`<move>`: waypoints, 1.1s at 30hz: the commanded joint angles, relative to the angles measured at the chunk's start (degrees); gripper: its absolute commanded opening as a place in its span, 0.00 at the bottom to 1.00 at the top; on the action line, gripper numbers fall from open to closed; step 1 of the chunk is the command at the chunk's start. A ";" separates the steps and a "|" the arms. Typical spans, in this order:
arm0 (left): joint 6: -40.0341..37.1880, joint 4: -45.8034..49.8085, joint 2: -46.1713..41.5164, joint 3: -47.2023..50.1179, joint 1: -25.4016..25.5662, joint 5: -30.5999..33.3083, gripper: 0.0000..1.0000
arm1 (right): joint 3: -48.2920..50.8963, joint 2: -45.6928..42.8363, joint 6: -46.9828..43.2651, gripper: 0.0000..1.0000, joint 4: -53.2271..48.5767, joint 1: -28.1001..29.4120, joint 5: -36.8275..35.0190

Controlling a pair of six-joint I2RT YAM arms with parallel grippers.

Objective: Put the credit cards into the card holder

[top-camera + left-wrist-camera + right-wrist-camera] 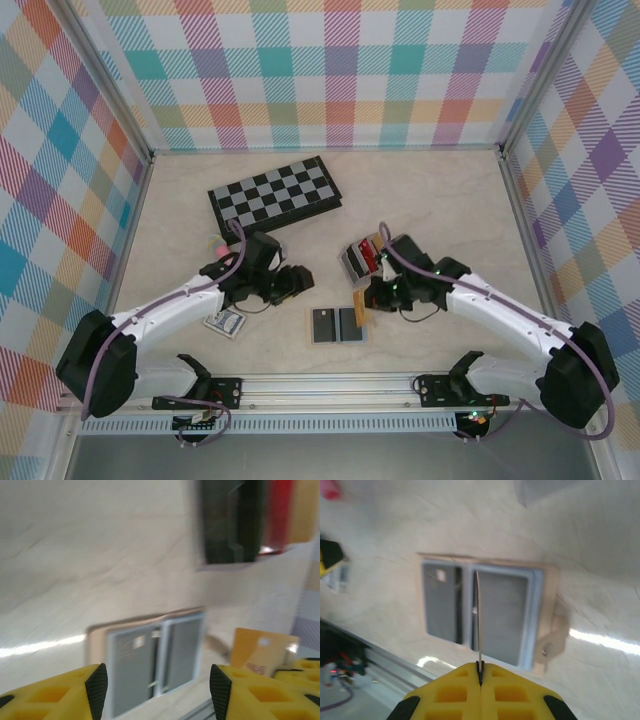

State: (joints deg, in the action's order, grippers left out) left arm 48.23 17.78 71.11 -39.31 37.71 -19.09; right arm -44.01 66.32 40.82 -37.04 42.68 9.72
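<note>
I saw the clear-grey box right of centre, a red card (367,248) standing upright in it. Just nearer, a gold-orange card (359,304) was held in the air by the right gripper.

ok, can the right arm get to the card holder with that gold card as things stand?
Probably yes. The right gripper, shut on the gold card, is close beside the card holder with nothing between them. The open left gripper sits apart to its left.

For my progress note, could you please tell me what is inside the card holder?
I can see no card in the card holder; a red card stands in the clear-grey box. The right arm hides its right side, but a tan-gold card can be seen beside the red one; any further cards there cannot be told.
</note>
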 commanded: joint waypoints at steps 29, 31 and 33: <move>3.35 -7.29 10.60 4.39 10.28 2.43 0.46 | 9.81 -1.04 11.33 0.06 15.73 3.30 -3.34; 3.59 -7.65 10.54 4.50 10.39 2.66 0.45 | 8.66 -2.08 11.15 0.06 14.76 3.30 -3.39; 3.58 -8.01 10.54 4.49 10.48 2.66 0.44 | 7.14 -2.92 10.80 0.06 13.32 3.36 -3.58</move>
State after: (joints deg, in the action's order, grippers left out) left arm 51.42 11.42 81.38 -35.64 47.55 -16.82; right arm -34.39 65.12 50.61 -23.62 45.76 5.21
